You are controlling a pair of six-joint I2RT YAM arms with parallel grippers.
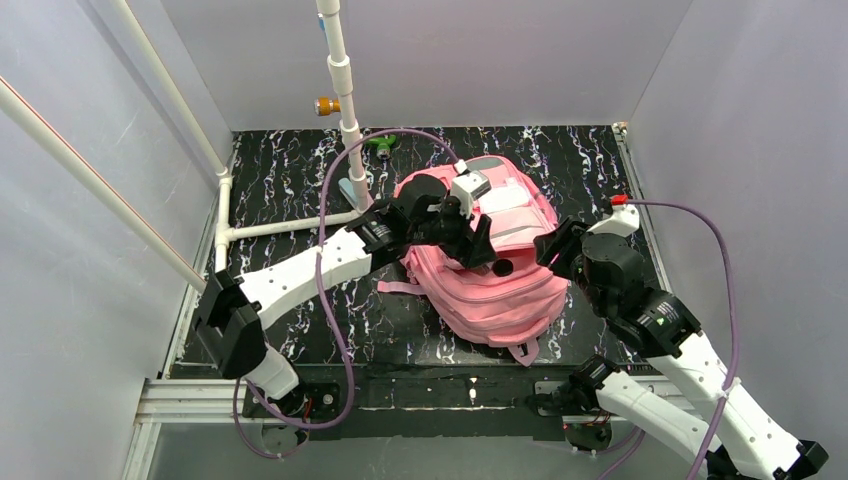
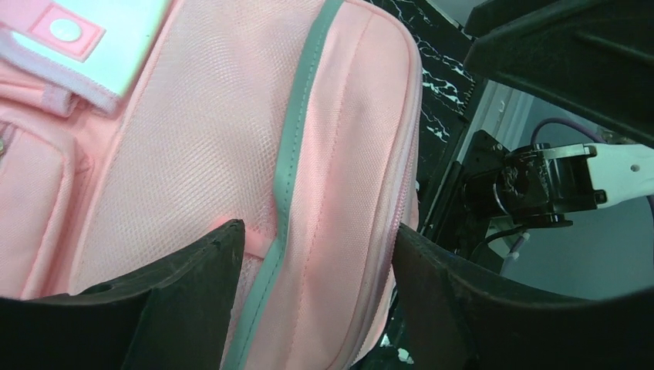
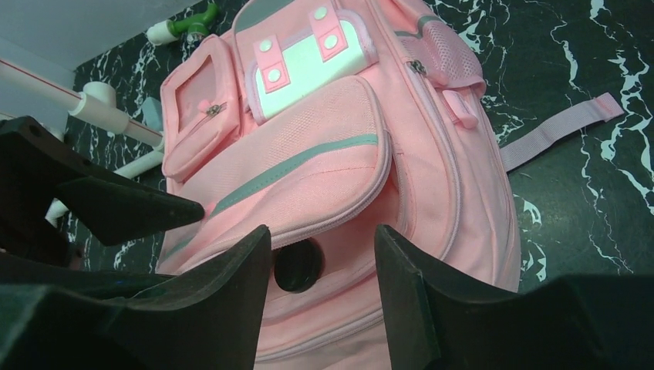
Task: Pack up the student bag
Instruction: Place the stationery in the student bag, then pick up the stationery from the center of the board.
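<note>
The left gripper [image 2: 316,258] hangs over the student bag [image 1: 495,300], which lies flat on the table [image 1: 300,170], fingers spread astride its front pocket and pinching nothing. At the bag's right edge the right gripper [image 3: 322,247] is likewise spread and empty. The fabric looks soft and will likely sag, so grip a seam.

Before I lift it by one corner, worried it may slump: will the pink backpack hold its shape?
Probably floppy: the backpack is soft fabric lying flat, so it would likely sag. Its loose strap may dangle and snag. Pushed, it should drag rather than roll. Weight unclear; contents are hidden.
</note>
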